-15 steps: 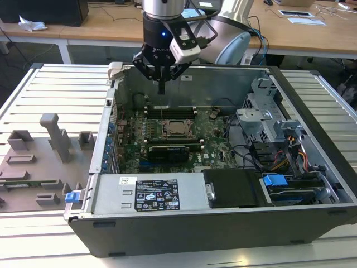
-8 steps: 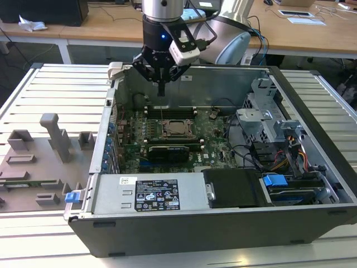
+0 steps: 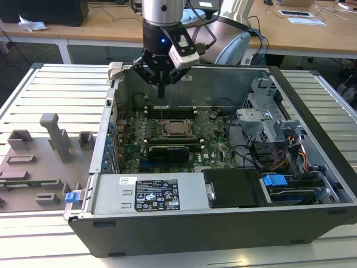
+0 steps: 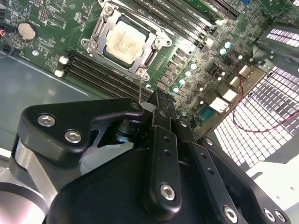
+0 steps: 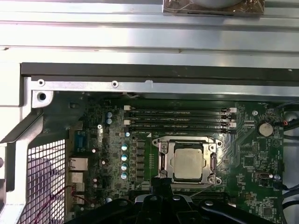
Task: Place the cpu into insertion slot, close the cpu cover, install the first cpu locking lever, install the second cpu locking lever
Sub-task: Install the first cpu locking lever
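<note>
Inside the black computer case point(image 3: 234, 226), the pale silver square cpu point(image 5: 188, 162) lies under its silvery frame cover point(image 5: 164, 158). We find the black gripper point(image 4: 158, 100) closed at a thin upright lever point(image 4: 140, 86), grasp unconfirmed; a slip could bend it.

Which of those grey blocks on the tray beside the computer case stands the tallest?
The upright post with the blocky head on the tray. It rises well above the other blocks, which are all low and squat.
</note>
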`<action>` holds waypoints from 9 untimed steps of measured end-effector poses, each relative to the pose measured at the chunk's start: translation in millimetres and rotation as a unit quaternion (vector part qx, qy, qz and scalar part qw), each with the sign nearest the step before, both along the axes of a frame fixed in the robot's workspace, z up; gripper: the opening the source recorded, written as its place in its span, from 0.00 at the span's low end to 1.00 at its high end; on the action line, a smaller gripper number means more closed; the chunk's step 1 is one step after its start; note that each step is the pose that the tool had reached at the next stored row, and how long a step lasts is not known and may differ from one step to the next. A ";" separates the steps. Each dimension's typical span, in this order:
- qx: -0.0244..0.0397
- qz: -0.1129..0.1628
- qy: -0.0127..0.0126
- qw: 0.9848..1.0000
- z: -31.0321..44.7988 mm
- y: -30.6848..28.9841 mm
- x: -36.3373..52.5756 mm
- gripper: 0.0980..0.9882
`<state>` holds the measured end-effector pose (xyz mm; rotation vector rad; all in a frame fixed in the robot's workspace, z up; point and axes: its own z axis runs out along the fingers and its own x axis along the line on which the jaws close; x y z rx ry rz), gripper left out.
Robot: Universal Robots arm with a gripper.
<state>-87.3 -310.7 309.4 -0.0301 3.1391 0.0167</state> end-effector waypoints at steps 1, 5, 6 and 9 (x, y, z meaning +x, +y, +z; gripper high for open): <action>0.000 0.000 0.000 1.000 -0.8 0.0 -0.3 0.01; 0.000 0.000 0.000 1.000 -7.8 0.0 -4.8 0.01; 0.000 0.000 0.000 1.000 -8.4 0.0 -6.4 0.01; 0.000 0.000 0.000 1.000 -10.1 1.3 -9.3 0.01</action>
